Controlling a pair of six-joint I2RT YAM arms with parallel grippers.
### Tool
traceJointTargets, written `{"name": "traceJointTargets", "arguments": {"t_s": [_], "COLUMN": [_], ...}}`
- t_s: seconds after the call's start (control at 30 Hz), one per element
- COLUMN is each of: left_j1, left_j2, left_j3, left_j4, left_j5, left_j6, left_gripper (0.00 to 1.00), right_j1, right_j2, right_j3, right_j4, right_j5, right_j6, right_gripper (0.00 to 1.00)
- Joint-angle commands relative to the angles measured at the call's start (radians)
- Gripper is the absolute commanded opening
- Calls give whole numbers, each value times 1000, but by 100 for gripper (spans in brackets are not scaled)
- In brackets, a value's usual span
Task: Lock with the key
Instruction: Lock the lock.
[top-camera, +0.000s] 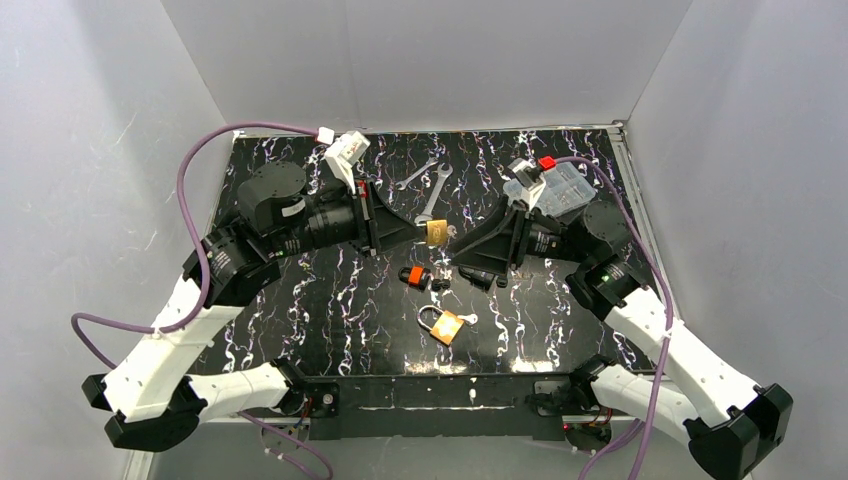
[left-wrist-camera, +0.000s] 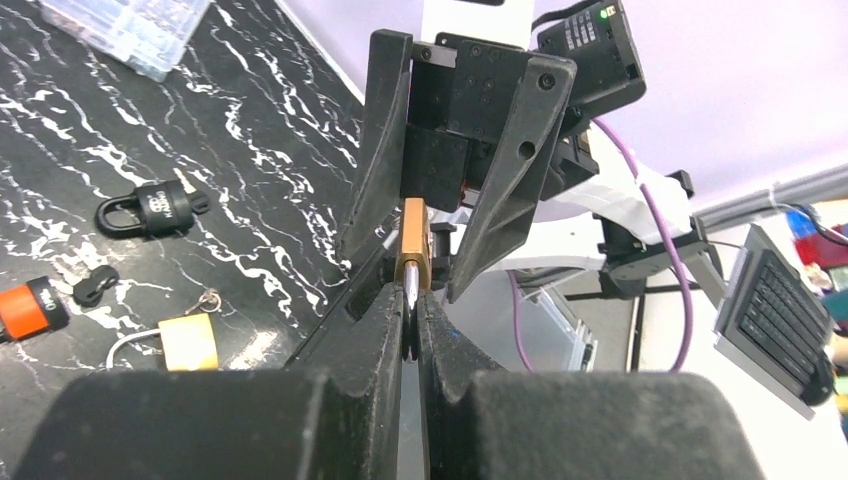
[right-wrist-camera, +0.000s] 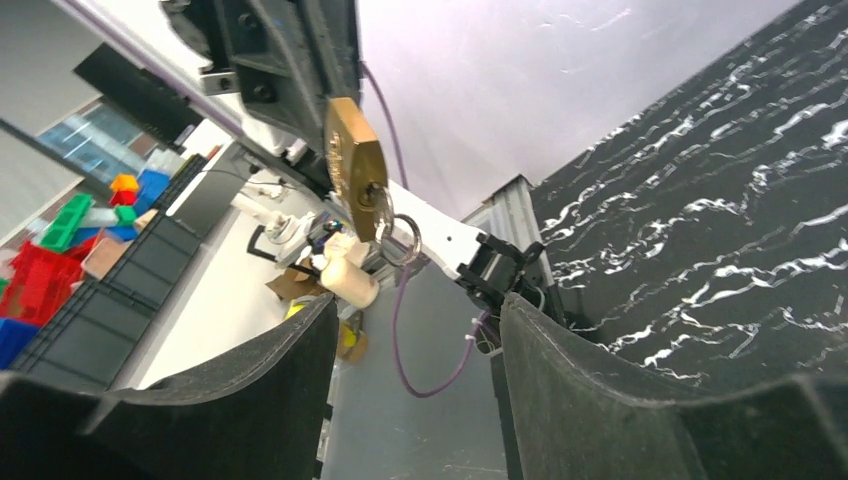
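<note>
My left gripper is shut on the brass padlock and holds it above the middle of the table. In the left wrist view the fingers pinch its silver shackle, with the brass body sticking out beyond them. A key with a ring sits in the padlock's keyhole, as the right wrist view shows below the brass body. My right gripper is open, facing the padlock from the right, with its fingertips stopping short of it. It holds nothing.
On the black marbled table lie a black padlock, an orange-and-black padlock with a black key, and a yellow padlock. Two wrenches and a clear plastic box lie at the back.
</note>
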Motion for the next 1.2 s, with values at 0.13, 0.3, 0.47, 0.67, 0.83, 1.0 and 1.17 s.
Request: {"name": "traceJointTargets", "arguments": {"t_s": [0.13, 0.3, 0.47, 0.67, 0.83, 1.0, 1.17], "left_j1": [26, 30, 30, 31, 33, 37, 42], "left_j2": [-30, -38, -33, -31, -29, -25, -20], "left_j3": [7, -9, -31, -59, -67, -73, -78], "left_j4": [54, 58, 82, 87, 100, 101, 100], "left_j5": [176, 205, 234, 217, 211, 204, 205], "left_j6": [1, -5, -20, -21, -24, -28, -30], "left_gripper": [0, 0, 0, 0, 0, 0, 0], "right_j1": [-32, -36, -36, -34, -34, -34, -34], "right_j2": [-46, -50, -48, -21, -18, -17, -19], "right_j3": [31, 50, 62, 83, 84, 88, 83], "right_j4": [152, 146, 112, 112, 78, 51, 31], "right_j5": [-76, -57, -21, -31, -34, -37, -40], "right_j6": [97, 112, 104, 139, 125, 111, 100], "right_gripper": [64, 61, 60, 52, 45, 36, 30]}}
